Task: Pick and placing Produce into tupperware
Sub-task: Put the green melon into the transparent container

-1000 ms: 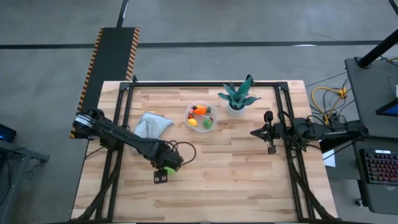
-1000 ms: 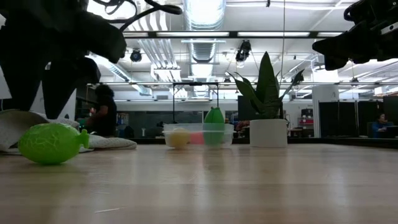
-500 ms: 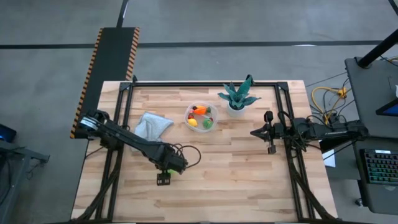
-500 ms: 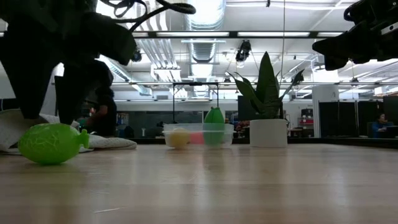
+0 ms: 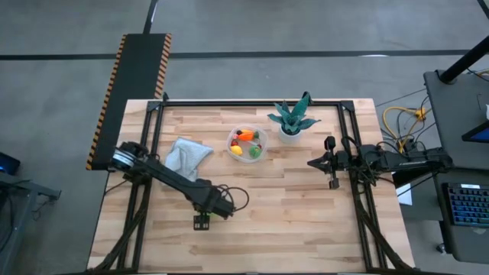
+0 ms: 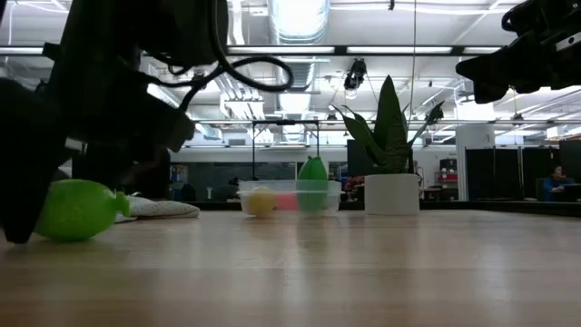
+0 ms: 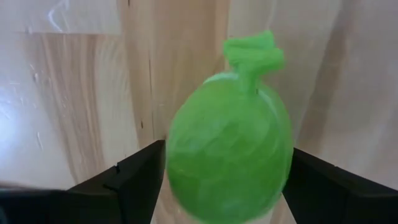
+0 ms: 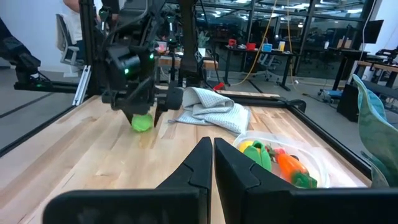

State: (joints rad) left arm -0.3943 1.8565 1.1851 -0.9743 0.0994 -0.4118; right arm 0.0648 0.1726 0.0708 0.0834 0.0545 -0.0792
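Green balloon (image 7: 229, 149) lies on bare wood, well apart from the produce-filled tupperware (image 5: 247, 143)

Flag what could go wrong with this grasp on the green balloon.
1. The left claw straddles the round balloon with its fingers apart; closing off-centre could squirt it across the table.
2. The bowl already holds several pieces, so a drop from height may bounce the balloon out.
3. The cloth lies near the likely path to the bowl and could snag.

Pale crumpled cloth (image 5: 186, 153) left of centre on the wooden desk (image 5: 290, 214); spiky potted plant (image 5: 291, 120) upper middle, well apart.
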